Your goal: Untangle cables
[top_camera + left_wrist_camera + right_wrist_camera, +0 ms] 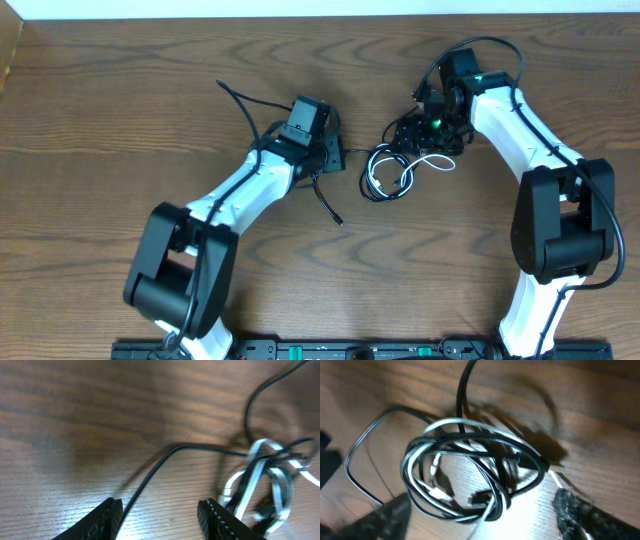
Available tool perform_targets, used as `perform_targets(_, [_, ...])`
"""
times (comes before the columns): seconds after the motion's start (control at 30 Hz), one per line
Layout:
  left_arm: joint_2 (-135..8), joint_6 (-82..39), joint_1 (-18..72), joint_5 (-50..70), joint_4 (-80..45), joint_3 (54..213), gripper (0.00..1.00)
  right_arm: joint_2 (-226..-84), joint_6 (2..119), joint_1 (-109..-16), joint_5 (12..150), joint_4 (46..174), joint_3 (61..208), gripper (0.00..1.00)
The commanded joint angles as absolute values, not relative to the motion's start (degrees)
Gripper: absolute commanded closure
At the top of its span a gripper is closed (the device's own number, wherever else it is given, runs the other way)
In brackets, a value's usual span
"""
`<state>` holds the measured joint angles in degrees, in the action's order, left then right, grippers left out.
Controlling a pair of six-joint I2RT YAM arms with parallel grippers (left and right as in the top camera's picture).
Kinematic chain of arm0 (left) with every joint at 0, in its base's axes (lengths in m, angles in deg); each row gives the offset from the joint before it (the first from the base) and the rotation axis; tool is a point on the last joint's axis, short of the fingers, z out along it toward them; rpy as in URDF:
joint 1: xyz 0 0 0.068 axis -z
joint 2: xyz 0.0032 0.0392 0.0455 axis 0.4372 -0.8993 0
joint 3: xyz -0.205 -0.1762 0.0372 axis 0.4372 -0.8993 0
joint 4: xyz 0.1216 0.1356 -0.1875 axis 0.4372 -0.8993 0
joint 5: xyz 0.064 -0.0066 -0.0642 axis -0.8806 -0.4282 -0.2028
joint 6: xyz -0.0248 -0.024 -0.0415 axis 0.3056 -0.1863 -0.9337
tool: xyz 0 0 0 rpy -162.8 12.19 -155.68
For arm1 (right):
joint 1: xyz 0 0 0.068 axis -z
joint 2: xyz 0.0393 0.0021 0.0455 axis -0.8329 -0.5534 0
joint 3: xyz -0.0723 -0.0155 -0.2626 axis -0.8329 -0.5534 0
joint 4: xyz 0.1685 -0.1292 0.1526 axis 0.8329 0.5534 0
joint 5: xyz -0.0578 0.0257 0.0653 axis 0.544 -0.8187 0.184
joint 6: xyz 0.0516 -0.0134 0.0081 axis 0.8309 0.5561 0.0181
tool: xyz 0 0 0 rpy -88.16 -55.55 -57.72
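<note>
A thin black cable [380,172] and a thin white cable [425,162] lie coiled together in a tangle at the table's middle. In the right wrist view the black cable [470,445] and white cable [485,432] loop through each other between my right gripper's [480,520] open fingers, just above them. My left gripper [160,520] is open over the wood; a black strand [150,477] runs between its fingers, close to the left finger, toward the tangle of white cable [252,477] at the right. Overhead, the left gripper [335,150] sits left of the tangle and the right gripper [415,135] at its upper right.
A loose black cable end [330,210] trails toward the front under the left arm, and another black strand [240,100] reaches back left. Thick black arm cables arc over the right arm [490,45]. The wooden table [100,150] extends around.
</note>
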<state>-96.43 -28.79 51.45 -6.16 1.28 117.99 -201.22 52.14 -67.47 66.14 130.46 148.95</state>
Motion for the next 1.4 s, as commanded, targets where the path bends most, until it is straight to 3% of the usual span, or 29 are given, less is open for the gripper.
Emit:
perform_targets(0.0, [-98.1,-28.5,51.8,-7.6,0.5,117.4,0.47,-199.5,52.2,-67.9,65.4,130.5,148.8,0.01])
perform_targets(0.47, [-96.8,-28.5,49.1,15.3,6.6,117.4,0.44,-199.5,52.2,-68.5,65.4,130.3,148.8,0.01])
perform_targets(1.37, [-96.7,-25.7,47.9,16.6,5.0,117.3,0.44,-199.5,52.2,-68.9,65.4,130.3,148.8,0.01])
